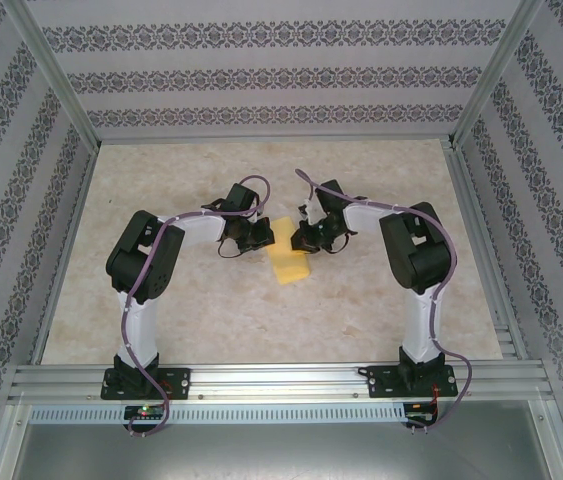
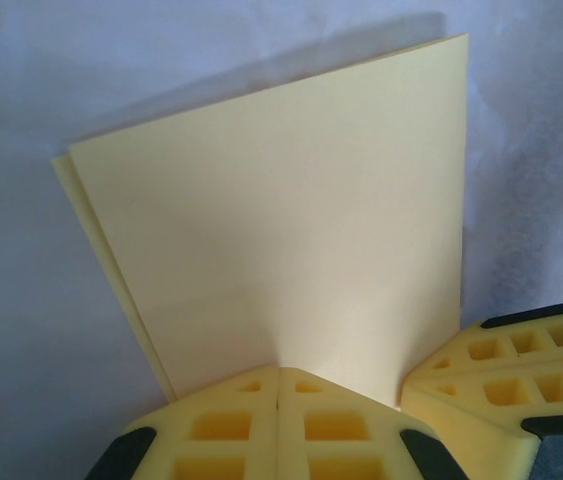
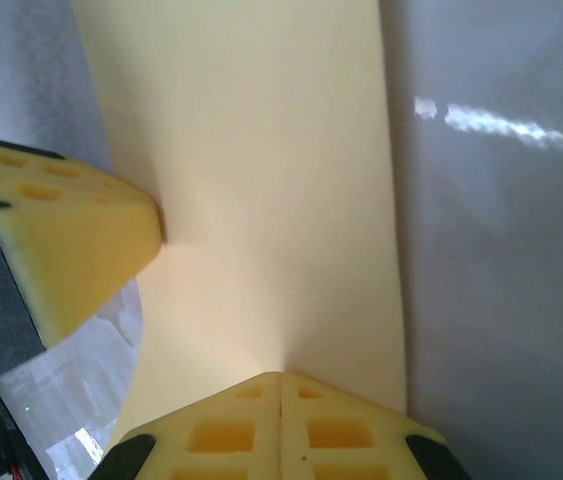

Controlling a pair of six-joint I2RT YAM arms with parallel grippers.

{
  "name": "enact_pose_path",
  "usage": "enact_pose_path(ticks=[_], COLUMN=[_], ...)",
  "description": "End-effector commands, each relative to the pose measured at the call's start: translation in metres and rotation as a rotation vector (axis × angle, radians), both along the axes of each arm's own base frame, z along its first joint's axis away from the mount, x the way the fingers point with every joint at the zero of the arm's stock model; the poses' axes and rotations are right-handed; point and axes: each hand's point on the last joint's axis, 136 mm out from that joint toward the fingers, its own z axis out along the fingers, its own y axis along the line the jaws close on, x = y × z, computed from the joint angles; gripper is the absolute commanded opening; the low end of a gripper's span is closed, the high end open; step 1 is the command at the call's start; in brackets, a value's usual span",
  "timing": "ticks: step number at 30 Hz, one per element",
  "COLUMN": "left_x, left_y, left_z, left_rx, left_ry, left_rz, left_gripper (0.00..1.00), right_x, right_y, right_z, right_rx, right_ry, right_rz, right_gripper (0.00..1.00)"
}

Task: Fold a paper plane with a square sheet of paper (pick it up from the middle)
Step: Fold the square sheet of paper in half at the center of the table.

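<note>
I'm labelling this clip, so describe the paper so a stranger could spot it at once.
Find the beige table, then its middle. There the paper, folded double, is pressed down by the left fingers and right fingers: the only yellow sheet there.

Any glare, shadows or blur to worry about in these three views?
Top external: even soft light, no glare, the square sheet of paper small in frame. Left wrist: paper sharp, soft shadow along its top edge. Right wrist: paper washed pale, white glare streak on the grey surface to its right.
</note>
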Motion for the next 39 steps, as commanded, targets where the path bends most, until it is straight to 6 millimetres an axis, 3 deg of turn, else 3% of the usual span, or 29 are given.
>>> enact_pose_path(ticks=[1, 5, 11, 20, 34, 39], left_x=[-0.063, -0.063, -0.063, -0.064, -0.065, -0.065], left_y=[0.044, 0.043, 0.043, 0.043, 0.045, 0.046], left_z=[-0.082, -0.082, -0.082, -0.083, -0.088, -0.087], left_rx=[0.262, 0.258, 0.257, 0.26, 0.273, 0.274], left_ry=[0.247, 0.244, 0.246, 0.246, 0.251, 0.247], left_rz=[0.011, 0.007, 0.006, 0.002, 0.004, 0.004], left_gripper=[0.0, 0.0, 0.0, 0.0, 0.0, 0.0], right_x=[-0.028, -0.026, -0.004, -0.02, -0.077, -0.088], right_y=[-0.023, -0.022, 0.011, 0.021, -0.032, -0.048], right_z=[-0.01, -0.002, 0.035, 0.005, -0.02, -0.025], right_rx=[-0.08, -0.059, 0.037, 0.005, -0.076, -0.087], right_ry=[0.08, 0.057, -0.033, 0.033, 0.134, 0.143], right_rz=[0.013, 0.009, 0.022, 0.052, -0.018, -0.063], right_gripper=[0.06, 0.07, 0.07, 0.07, 0.07, 0.07])
